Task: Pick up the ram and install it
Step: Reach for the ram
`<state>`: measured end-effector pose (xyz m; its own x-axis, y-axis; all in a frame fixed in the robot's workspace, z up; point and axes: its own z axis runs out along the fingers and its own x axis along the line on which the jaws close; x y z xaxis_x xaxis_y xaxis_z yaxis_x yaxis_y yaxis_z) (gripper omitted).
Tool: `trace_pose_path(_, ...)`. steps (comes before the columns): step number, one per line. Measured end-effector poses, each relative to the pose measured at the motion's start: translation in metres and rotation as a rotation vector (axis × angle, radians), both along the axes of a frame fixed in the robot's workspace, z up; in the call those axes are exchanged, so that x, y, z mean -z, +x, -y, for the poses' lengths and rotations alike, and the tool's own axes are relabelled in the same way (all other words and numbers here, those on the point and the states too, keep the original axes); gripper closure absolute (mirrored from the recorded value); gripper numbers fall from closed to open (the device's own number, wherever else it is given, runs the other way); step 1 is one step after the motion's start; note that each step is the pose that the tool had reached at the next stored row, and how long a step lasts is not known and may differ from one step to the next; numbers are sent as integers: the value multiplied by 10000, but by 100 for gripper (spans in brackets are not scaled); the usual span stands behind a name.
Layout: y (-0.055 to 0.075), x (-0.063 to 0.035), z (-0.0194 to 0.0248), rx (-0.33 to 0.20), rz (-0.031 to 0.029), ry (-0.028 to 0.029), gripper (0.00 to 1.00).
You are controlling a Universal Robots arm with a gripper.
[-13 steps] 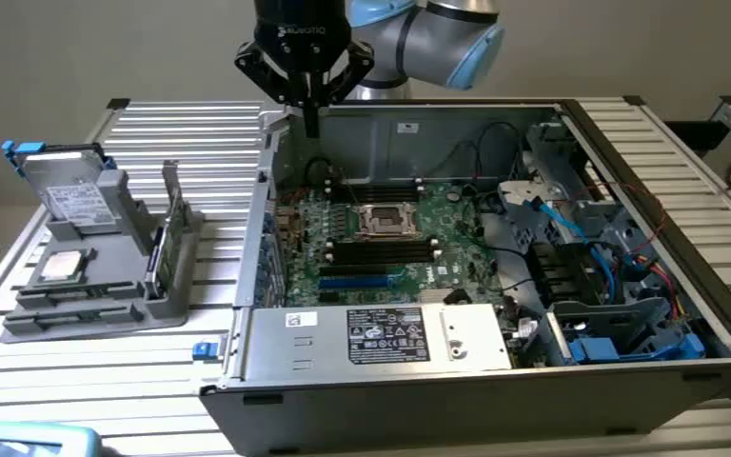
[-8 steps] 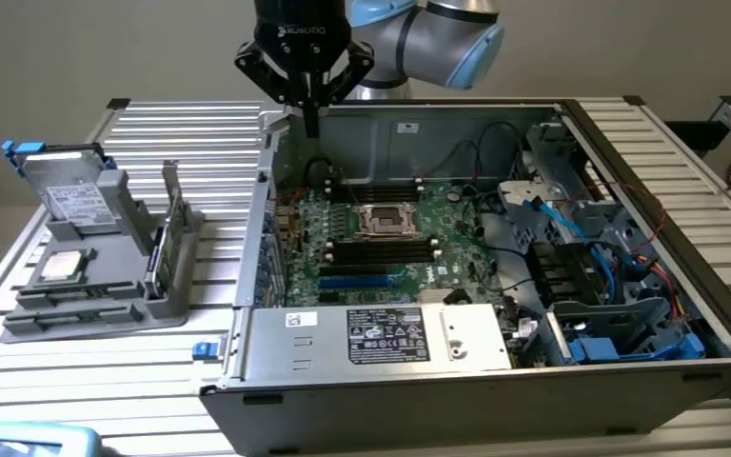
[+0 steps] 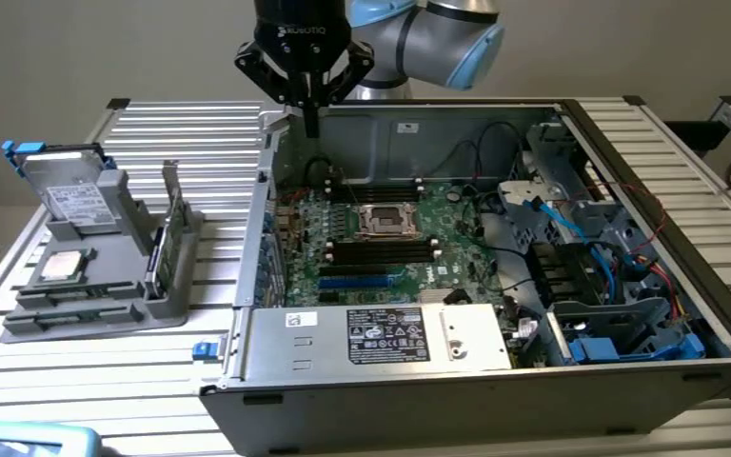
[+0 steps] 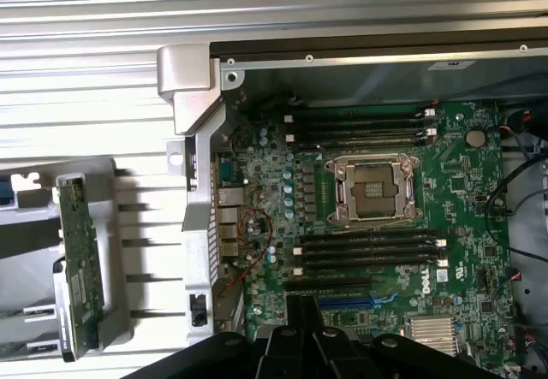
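Hovering fingers (image 3: 311,120) over motherboard (image 3: 452,211)

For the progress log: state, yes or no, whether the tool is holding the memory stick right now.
No. The tool hangs shut and empty above the motherboard in the open computer case.

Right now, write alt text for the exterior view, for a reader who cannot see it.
The robot's shut, empty gripper hangs over an open computer case lying on a slatted metal table, its green motherboard exposed. At the exterior view's left, a grey holder carries a hard drive and a card standing on edge.
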<state>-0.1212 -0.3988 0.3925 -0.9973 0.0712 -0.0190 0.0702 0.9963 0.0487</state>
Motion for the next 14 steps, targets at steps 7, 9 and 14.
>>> trace_pose_path(7, -55, 0, 15, 0, 16, 1, 89)
trace_pose_path(9, -103, 0, 30, 1, 33, 0, 89)
trace_pose_path(14, -196, -1, 101, 0, 172, 21, 89)
